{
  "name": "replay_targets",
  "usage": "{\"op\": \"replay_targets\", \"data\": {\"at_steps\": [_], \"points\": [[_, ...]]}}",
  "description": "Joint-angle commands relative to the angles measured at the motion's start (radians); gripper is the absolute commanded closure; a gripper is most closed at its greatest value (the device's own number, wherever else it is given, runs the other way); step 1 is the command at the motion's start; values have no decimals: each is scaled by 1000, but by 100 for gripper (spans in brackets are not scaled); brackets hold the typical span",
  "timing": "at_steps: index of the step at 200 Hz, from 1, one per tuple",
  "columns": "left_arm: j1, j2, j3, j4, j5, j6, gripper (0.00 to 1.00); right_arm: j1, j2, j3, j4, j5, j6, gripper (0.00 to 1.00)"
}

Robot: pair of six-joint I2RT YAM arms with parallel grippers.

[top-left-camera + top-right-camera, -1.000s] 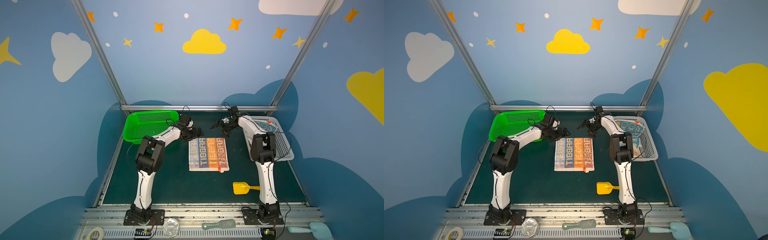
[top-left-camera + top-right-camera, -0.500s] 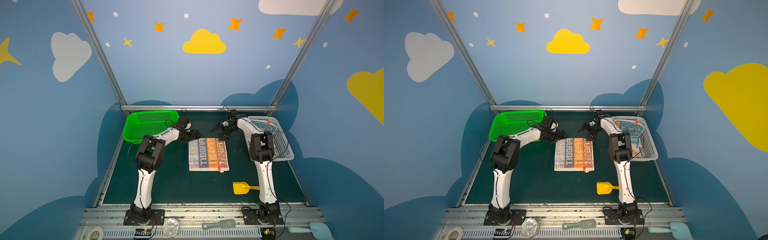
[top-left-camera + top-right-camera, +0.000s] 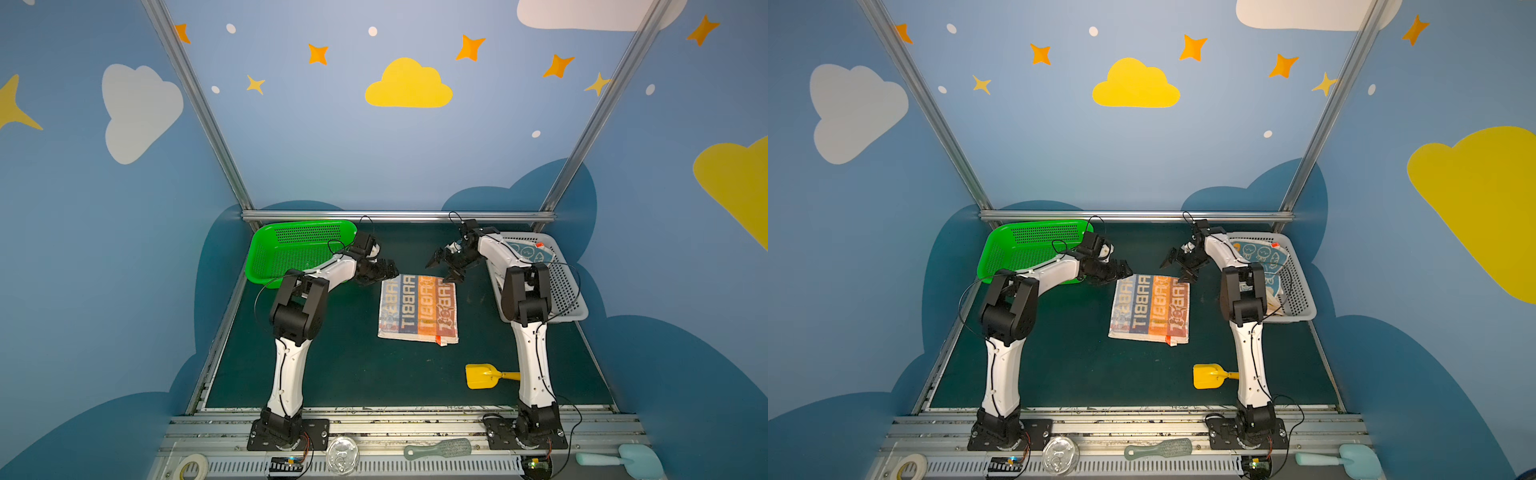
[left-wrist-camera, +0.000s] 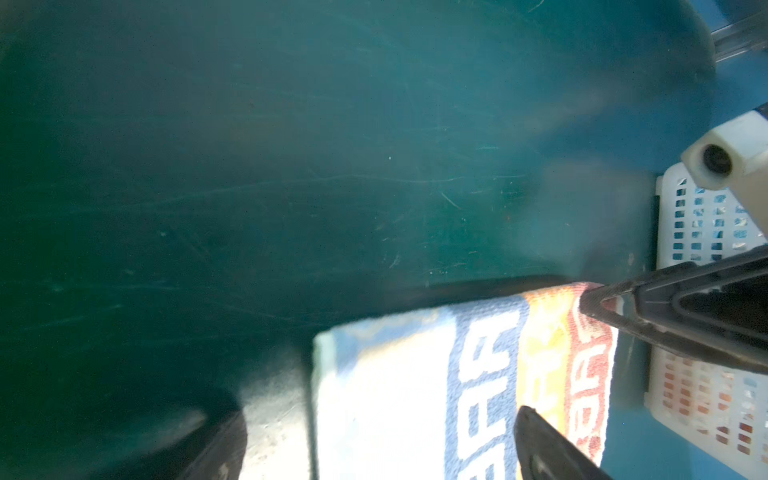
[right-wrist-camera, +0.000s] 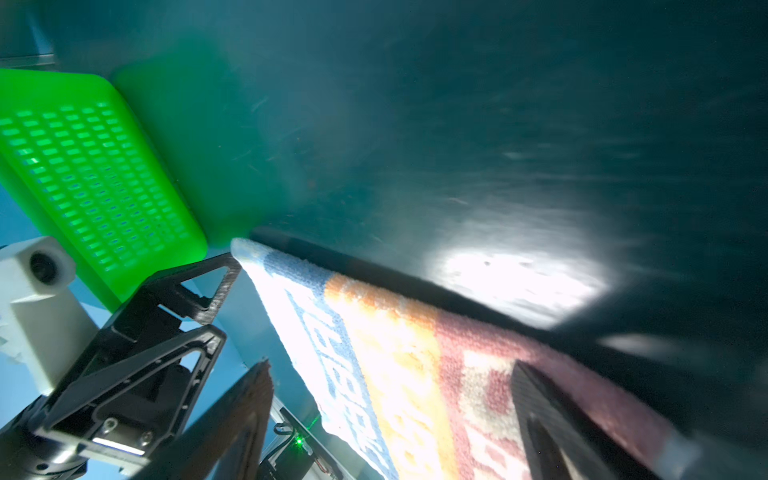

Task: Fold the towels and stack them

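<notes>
- The flat towel [image 3: 417,309] lies in the middle of the bench [image 3: 332,374].
- The left tool [image 3: 385,271] is at its far left corner, the right tool [image 3: 441,270] at its far right corner.
- The left basket [image 3: 291,249] stands far left.
- The right basket [image 3: 569,291] stands at the right, with more towels [image 3: 525,251] in it.
- A toy shovel [image 3: 482,376] lies in front of the flat towel, to its right.

Open mat [image 3: 332,374] front-left of towel [image 3: 417,309]; green basket [image 3: 303,235], white basket [image 3: 567,291] flank back.

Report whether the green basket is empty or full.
Empty where visible: the green basket shows only bare perforated floor; the left arm hides a corner.
</notes>
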Motion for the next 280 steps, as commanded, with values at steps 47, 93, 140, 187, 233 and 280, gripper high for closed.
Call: {"op": "replay_targets", "data": {"at_steps": [47, 93, 140, 187, 233, 280], "points": [[7, -38, 9, -62, -37, 43, 0, -20, -134, -22, -78, 80, -105, 10], [-50, -56, 68, -38, 2, 34, 0, -24, -149, -86, -57, 92, -107, 10], [-108, 12, 139, -16, 36, 22, 0, -38, -95, -58, -61, 96, -104, 10], [-132, 36, 92, 19, 49, -3, 0, -46, -57, -48, -79, 124, -113, 10], [-138, -21, -52, 69, 40, -30, 0, -36, -39, -61, -72, 134, -109, 10], [-157, -98, -199, 108, 20, -50, 0, -13, -69, -146, -32, 131, -94, 10]]}}
